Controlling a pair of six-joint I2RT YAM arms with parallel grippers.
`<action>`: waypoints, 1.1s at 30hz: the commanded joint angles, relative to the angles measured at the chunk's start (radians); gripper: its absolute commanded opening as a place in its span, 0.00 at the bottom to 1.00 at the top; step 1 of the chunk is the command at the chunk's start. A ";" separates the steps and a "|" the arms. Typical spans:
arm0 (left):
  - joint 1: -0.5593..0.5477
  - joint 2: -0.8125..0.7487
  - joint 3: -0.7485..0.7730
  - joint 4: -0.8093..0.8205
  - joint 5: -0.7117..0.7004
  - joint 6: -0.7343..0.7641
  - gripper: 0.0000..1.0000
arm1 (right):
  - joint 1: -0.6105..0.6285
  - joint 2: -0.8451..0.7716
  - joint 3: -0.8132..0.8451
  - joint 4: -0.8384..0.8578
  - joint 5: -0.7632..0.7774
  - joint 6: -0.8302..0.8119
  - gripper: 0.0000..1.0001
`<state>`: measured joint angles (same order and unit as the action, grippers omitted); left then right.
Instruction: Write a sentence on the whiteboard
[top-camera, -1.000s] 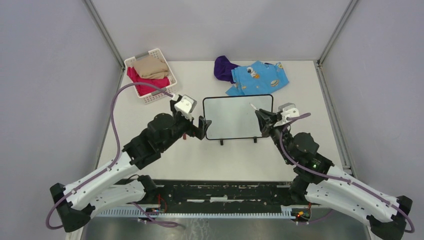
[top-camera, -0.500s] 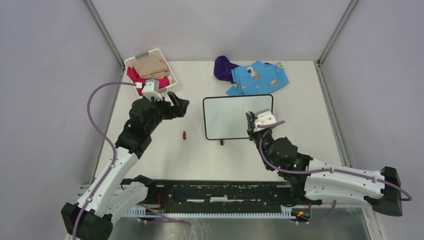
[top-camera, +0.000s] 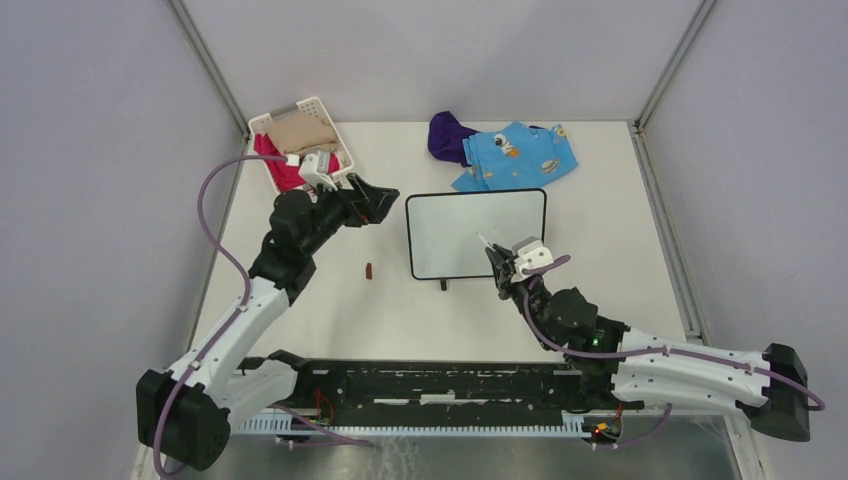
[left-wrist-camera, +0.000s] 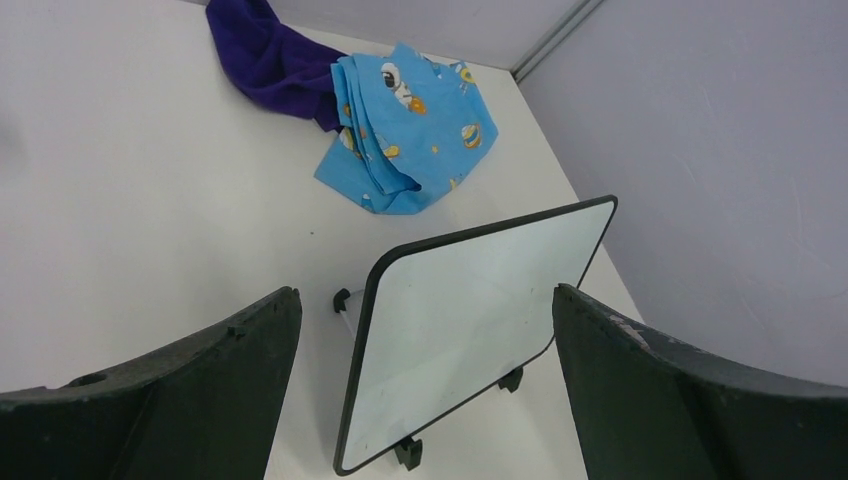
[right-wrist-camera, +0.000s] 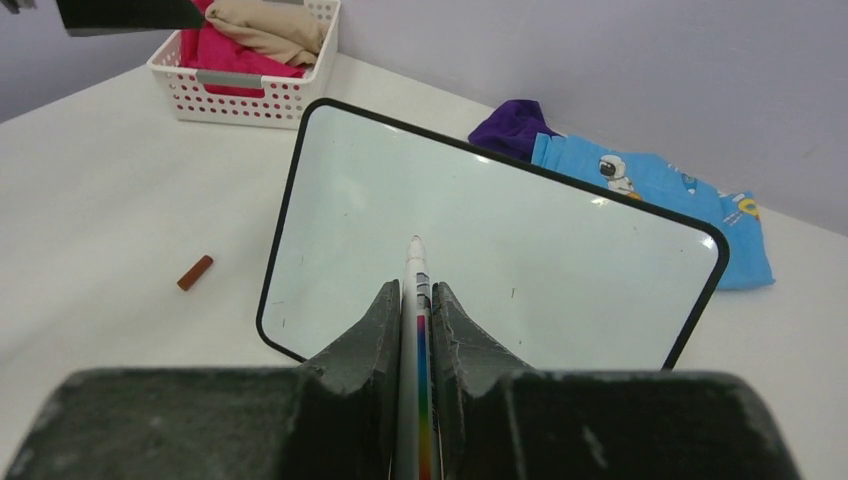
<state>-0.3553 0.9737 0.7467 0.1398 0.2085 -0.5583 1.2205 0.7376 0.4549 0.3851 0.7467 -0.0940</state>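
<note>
The table (top-camera: 620, 250) carries the whiteboard (top-camera: 475, 232) at its centre, standing on its feet with the face tilted. The face is blank, so none of the sentence is written yet. A white basket (right-wrist-camera: 250, 95) of folded cloth sits far left. A blue printed garment (top-camera: 515, 155) and a purple cloth (top-camera: 447, 135) lie beyond the board.

Change over the last second:
- The left gripper (top-camera: 378, 203) was at the board's left edge. It has moved back a little, to just left of the board's back left corner. Its jaws stand wide apart and hold nothing.
- The right gripper (right-wrist-camera: 417, 295) was at the board's right edge. It has moved to the board's near edge, right of centre. Its jaws are narrow, clamped on a marker (right-wrist-camera: 415, 262) whose tip points at the board face.
- A small reddish-brown cap (top-camera: 369, 269) now lies on the table just left of the board, where the left gripper had been.

Assessment: the marker is probably uncapped and the board released, so preparation appears complete. Writing has not begun. Whether the tip touches the surface cannot be determined. The board is unsupported, so pen pressure could shift it.
</note>
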 joint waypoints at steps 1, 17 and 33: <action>0.001 0.097 0.044 0.124 0.086 -0.035 0.99 | -0.006 -0.018 -0.021 0.050 -0.036 0.011 0.00; -0.065 0.229 0.110 -0.054 0.021 0.092 1.00 | -0.006 -0.047 -0.061 0.027 -0.084 -0.006 0.00; -0.003 0.348 -0.079 0.314 0.578 0.210 0.82 | -0.006 -0.081 -0.084 0.033 -0.175 0.013 0.00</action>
<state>-0.3733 1.3029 0.6727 0.3088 0.6189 -0.3920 1.2156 0.6846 0.3767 0.3790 0.6025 -0.0975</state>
